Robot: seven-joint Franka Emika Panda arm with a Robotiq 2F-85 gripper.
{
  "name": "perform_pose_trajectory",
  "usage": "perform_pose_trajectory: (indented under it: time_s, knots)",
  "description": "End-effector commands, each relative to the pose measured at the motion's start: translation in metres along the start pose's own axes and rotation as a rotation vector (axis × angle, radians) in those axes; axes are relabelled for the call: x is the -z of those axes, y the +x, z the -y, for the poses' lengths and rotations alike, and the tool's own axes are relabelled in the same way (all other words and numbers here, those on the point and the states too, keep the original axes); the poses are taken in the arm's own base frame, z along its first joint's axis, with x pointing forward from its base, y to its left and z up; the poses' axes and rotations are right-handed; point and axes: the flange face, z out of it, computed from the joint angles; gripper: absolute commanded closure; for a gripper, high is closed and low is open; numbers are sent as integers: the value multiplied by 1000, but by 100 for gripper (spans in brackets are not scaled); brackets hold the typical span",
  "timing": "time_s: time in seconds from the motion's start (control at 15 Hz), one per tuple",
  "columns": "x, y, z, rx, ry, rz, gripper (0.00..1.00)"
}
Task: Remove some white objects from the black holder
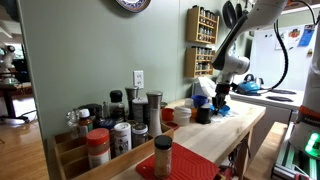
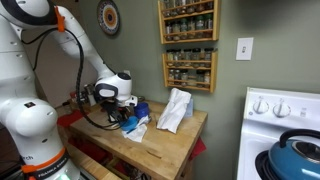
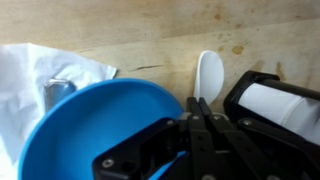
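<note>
Gripper (image 3: 200, 104) fingers clenched on a white spoon (image 3: 208, 72); at 3 o'clock, the glossy black holder (image 3: 238, 90) contains white pieces (image 3: 282, 103); blue bowl (image 3: 90, 125) at 8 o'clock.

bowl (image 3: 90, 130) blue | spoon (image 3: 208, 72) white | holder (image 3: 236, 100) black | countertop (image 3: 150, 30) pale wood-grain | cloth (image 3: 30, 80) white

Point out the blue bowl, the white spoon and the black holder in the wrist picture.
round blue plastic bowl (image 3: 80, 120): wrist view, inner wall.
white plastic spoon (image 3: 208, 72): wrist view, scoop end.
small black cylindrical holder (image 3: 234, 98): wrist view, left rim.
</note>
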Motion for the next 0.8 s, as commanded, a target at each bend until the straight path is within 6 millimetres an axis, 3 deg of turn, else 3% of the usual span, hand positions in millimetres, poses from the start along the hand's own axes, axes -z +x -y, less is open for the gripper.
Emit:
perform_pose_trajectory:
  time_s: [0.0,0.13,0.73]
  knots:
    - [-1,0,0,-7,-20,7,74]
    - [7,-3,4,16,5,-5,67]
    - [30,0,14,74,36,-16,0]
